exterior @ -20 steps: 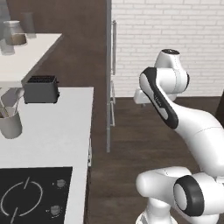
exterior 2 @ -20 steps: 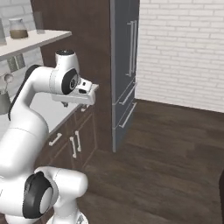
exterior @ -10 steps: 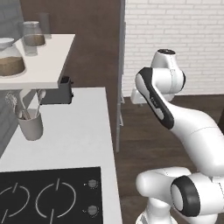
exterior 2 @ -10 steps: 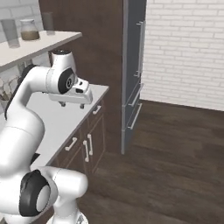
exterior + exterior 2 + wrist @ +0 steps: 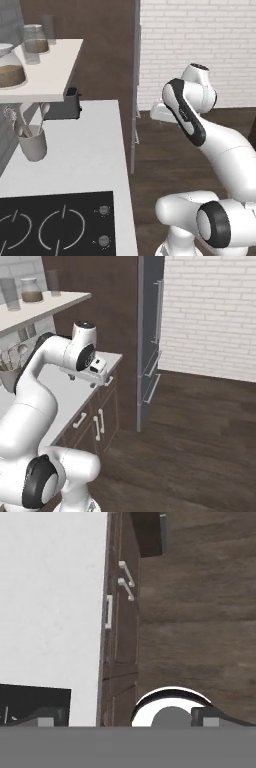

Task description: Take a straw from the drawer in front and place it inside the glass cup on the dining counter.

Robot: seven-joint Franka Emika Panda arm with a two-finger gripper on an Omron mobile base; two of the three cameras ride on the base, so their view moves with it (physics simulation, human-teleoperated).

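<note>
The left base view shows a black cooktop (image 5: 55,227) at 7 o'clock, a grey utensil holder (image 5: 33,144) at 9 and a toaster (image 5: 70,106) half hidden under the shelf (image 5: 45,75). The right base view adds cabinet doors (image 5: 97,423) with silver handles and a tall fridge (image 5: 150,341) at 12. The gripper (image 5: 86,379) hangs over the counter edge, its jaws spread wide and empty. In the hand view, the drawer (image 5: 111,612) front sits at 11, seen edge-on and hard to make out.
</note>
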